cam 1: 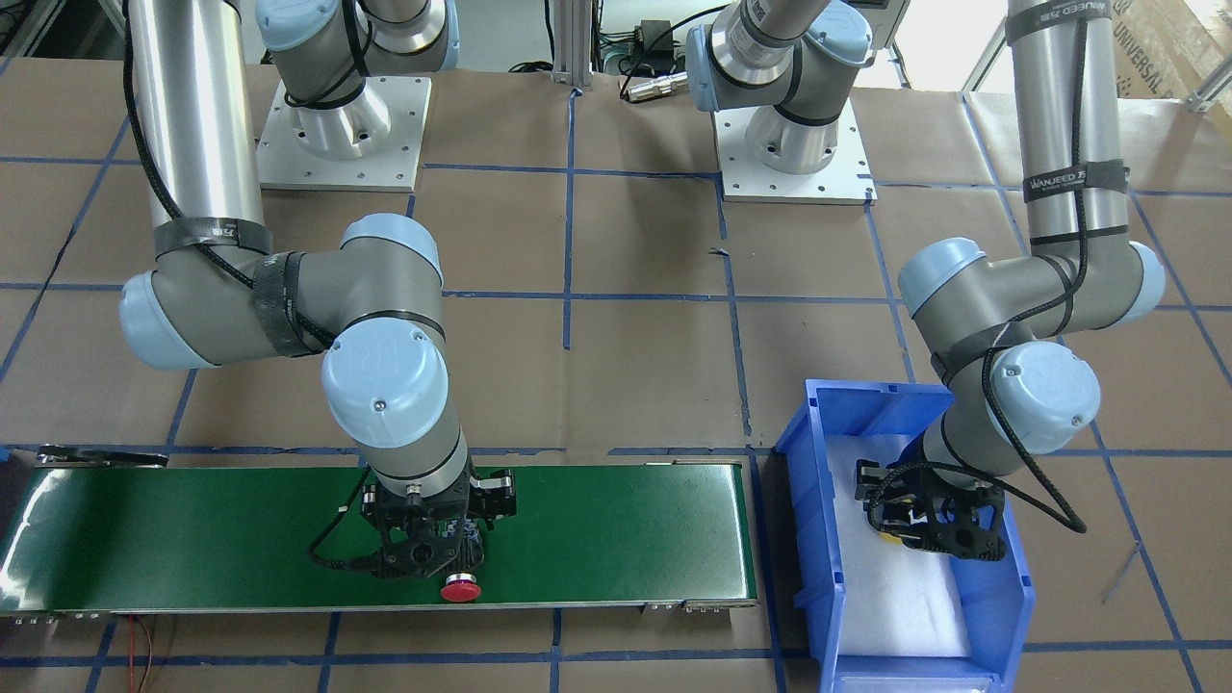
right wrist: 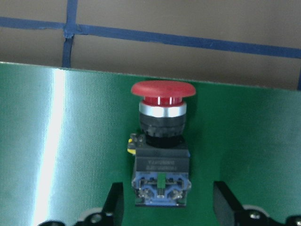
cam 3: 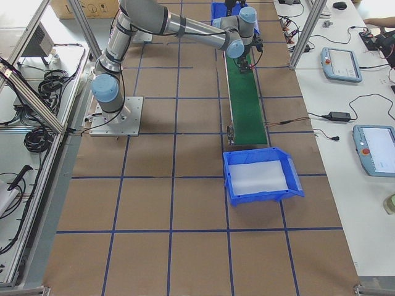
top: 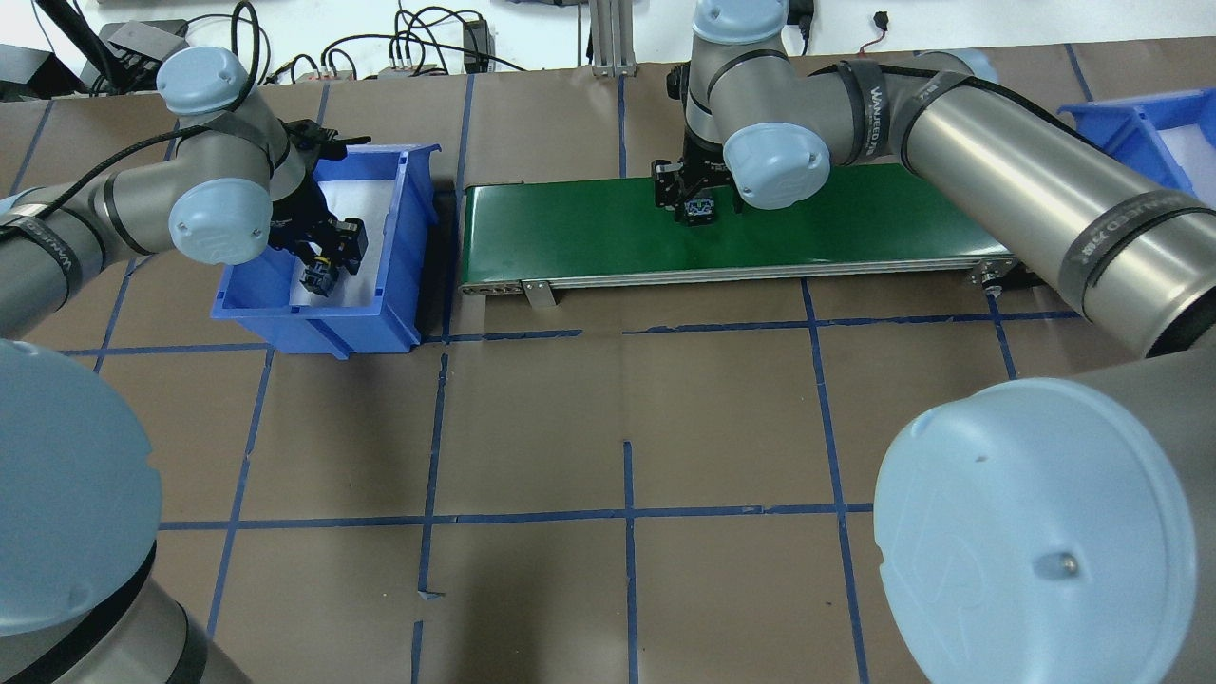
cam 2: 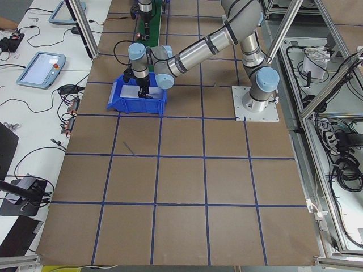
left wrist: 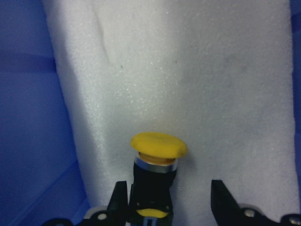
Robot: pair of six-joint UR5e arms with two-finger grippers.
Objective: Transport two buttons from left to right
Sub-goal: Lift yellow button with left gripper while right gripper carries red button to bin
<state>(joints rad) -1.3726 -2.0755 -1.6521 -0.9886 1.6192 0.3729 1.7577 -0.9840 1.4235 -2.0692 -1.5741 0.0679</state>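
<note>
The yellow button (left wrist: 158, 146) lies on white foam inside the left blue bin (top: 313, 323). My left gripper (left wrist: 169, 203) is open, low in the bin, with its fingers on either side of the button's black body, which sits close to the left finger. The red button (right wrist: 163, 94) lies on its side on the green conveyor belt (cam 1: 192, 539), near the belt's edge (cam 1: 460, 587). My right gripper (right wrist: 170, 207) is open just above the belt, with its fingers apart on both sides of the red button's block body and gaps on both sides.
A second blue bin (top: 1140, 123) with white foam stands past the belt's right end; it also shows in the exterior right view (cam 3: 231, 179). The table is brown paper with blue tape lines. Both arm bases stand on white plates (cam 1: 337, 135).
</note>
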